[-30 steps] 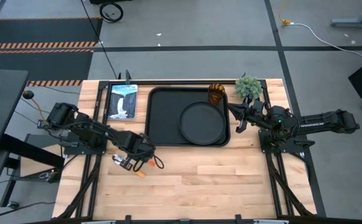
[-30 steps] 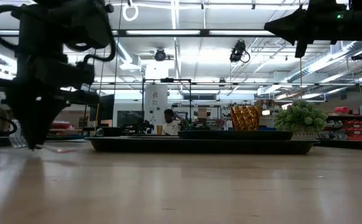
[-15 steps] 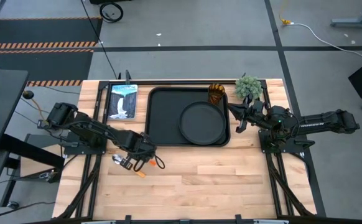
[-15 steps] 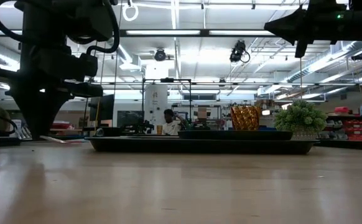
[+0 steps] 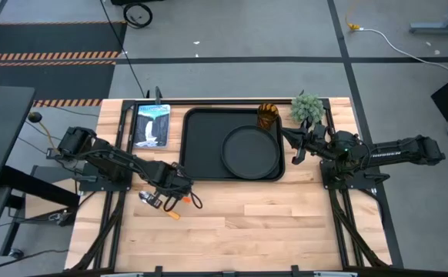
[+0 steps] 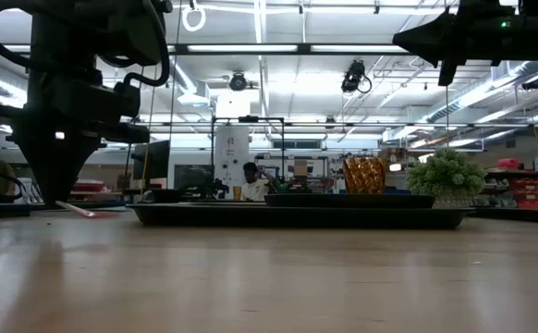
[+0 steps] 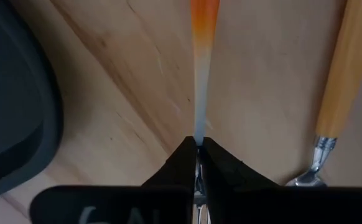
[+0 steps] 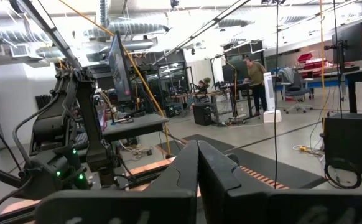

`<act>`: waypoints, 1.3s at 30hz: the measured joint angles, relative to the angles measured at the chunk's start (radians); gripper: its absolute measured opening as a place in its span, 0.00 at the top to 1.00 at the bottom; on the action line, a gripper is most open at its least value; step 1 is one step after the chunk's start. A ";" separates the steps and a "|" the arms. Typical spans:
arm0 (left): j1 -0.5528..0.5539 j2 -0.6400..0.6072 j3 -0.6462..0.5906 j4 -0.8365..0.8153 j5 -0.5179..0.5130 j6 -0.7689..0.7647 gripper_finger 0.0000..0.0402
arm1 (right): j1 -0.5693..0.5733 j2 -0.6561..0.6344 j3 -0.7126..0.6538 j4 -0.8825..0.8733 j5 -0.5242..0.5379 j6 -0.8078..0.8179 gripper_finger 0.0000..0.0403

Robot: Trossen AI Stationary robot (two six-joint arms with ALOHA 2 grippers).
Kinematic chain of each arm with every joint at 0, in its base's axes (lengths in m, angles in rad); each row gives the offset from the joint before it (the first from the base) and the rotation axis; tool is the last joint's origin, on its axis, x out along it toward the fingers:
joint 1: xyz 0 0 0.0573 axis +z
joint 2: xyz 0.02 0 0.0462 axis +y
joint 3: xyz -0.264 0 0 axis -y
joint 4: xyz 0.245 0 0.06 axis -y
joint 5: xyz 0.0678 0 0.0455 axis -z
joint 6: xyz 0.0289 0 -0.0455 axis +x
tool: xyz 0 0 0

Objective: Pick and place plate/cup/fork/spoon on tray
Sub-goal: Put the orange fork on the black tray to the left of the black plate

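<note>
My left gripper (image 5: 165,198) is down at the table just near-left of the black tray (image 5: 201,165) and is shut on a thin utensil (image 7: 201,74) with an orange handle end; its head is hidden, so fork or spoon I cannot tell. In the low view this utensil (image 6: 77,209) slants just above the table. A second utensil (image 7: 343,68) with an orange-yellow handle lies flat beside it. The round black plate (image 5: 251,151) lies in the tray's right half. The amber cup (image 5: 267,115) stands upright in the tray's far right corner. My right gripper (image 5: 289,146) is shut and empty, raised right of the tray. My left gripper pinches the utensil's pale narrow stem (image 7: 198,134) between its two fingertips (image 7: 221,162), from above, pointing down. The handle runs out away from the fingers. In the low view the utensil (image 6: 77,209) is tilted, its held end raised; whether its low end touches the table I cannot tell.
A small green plant (image 5: 307,108) stands at the table's far right corner, behind the right arm. A picture card (image 5: 152,125) lies left of the tray at the far edge. The wooden table's near half (image 5: 270,231) is bare.
My left gripper has risen a little, still shut on the utensil. The utensil lay low along the table a second ago and now slants, its held end lifted.
</note>
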 joint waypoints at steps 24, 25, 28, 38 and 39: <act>0.000 -0.001 0.157 -0.202 -0.156 0.126 0.94 | 0.000 0.000 0.000 0.001 0.000 0.000 0.97; 0.001 -0.001 0.160 -0.212 -0.178 0.148 0.94 | 0.000 0.000 0.000 0.001 0.000 0.000 0.97; 0.015 -0.001 0.172 -0.225 -0.237 0.204 0.94 | 0.000 0.000 0.000 0.002 0.000 0.000 0.97; 0.135 -0.001 0.180 -0.174 -0.369 0.480 0.95 | 0.000 0.000 0.000 0.009 0.000 0.000 0.97; 0.151 -0.001 0.180 -0.165 -0.380 0.512 0.95 | 0.000 0.000 0.000 0.008 0.000 0.000 0.97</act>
